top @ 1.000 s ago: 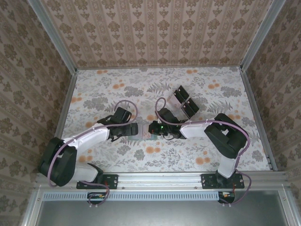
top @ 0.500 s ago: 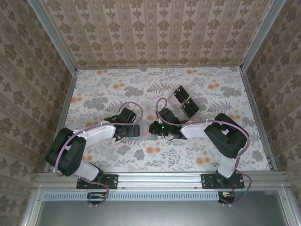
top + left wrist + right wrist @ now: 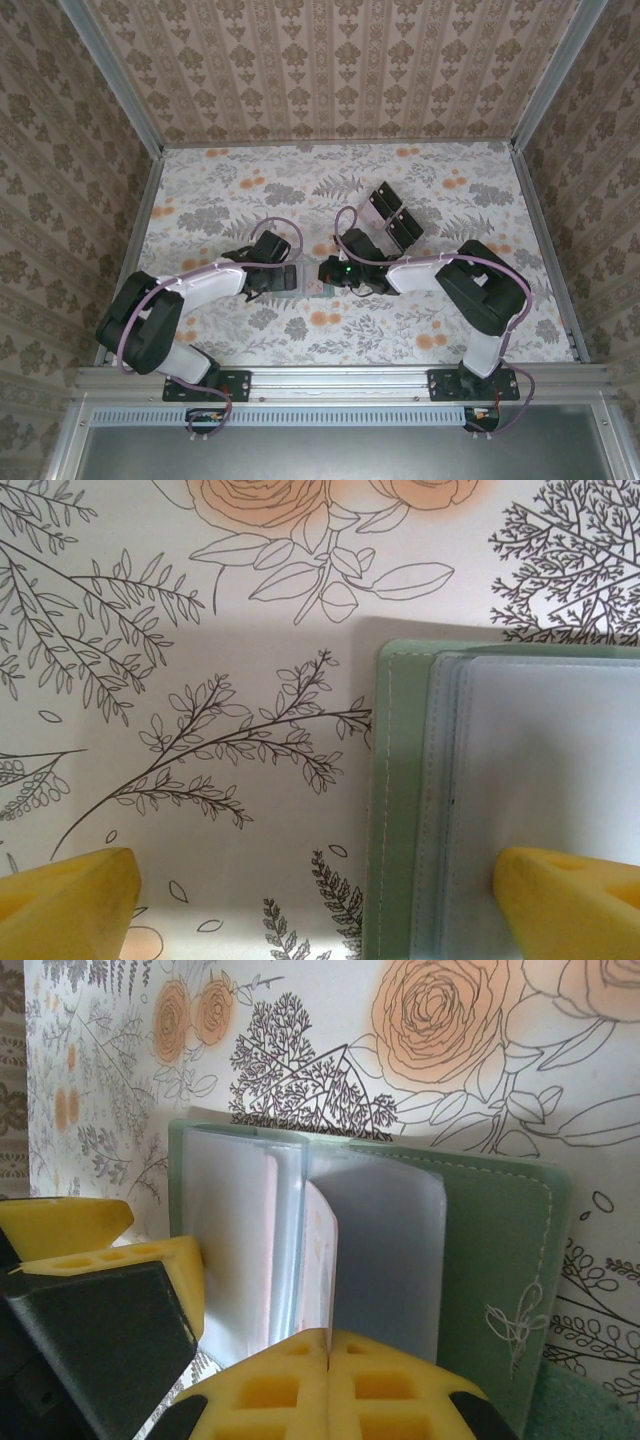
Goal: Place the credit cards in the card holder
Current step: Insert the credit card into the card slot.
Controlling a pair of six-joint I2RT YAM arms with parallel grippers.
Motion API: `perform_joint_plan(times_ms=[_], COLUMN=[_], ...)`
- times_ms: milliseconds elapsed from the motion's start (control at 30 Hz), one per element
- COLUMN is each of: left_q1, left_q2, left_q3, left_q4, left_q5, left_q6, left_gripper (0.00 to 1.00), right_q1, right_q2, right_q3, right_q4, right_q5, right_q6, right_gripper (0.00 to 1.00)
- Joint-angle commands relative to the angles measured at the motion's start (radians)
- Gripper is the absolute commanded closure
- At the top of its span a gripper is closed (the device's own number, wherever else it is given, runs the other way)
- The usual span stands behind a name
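Lying open, the card holder pokes into your wide-open left gripper; your right gripper sits closed alongside.

In the left wrist view the holder is cut off at 3 and 6 o'clock. In the right wrist view its 6 o'clock edge is hidden by the right fingers.

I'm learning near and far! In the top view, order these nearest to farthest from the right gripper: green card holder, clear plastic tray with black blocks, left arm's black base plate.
1. green card holder: at the right gripper tip.
2. clear plastic tray with black blocks: behind, to the right.
3. left arm's black base plate: near edge, far left.
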Motion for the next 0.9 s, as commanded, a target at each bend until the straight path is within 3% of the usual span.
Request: perform_joint_plan(times_ms=[0, 500, 867], left_q1=[0.008, 0.007, 0.007], left_q2=[0.006, 0.003, 0.003], left_q3=[-0.045, -0.064, -0.069], left_q4=[-0.062, -0.031, -0.025], left_q5=[-0.046, -0.030, -0.025], left_q6=[-0.018, -0.018, -0.016], left_gripper=[0.00, 0.00, 0.00], right_q1=[-0.012, -0.006, 0.006], right_q2=[-0.037, 0.008, 0.064], right_q3=[-0.012, -0.093, -0.126], right_q4=[0.010, 0.402, 0.499], right_q5=[0.001, 0.026, 0.109], right_q6=[-0.010, 0.090, 0.103], right_gripper=[1.00, 1.00, 1.00])
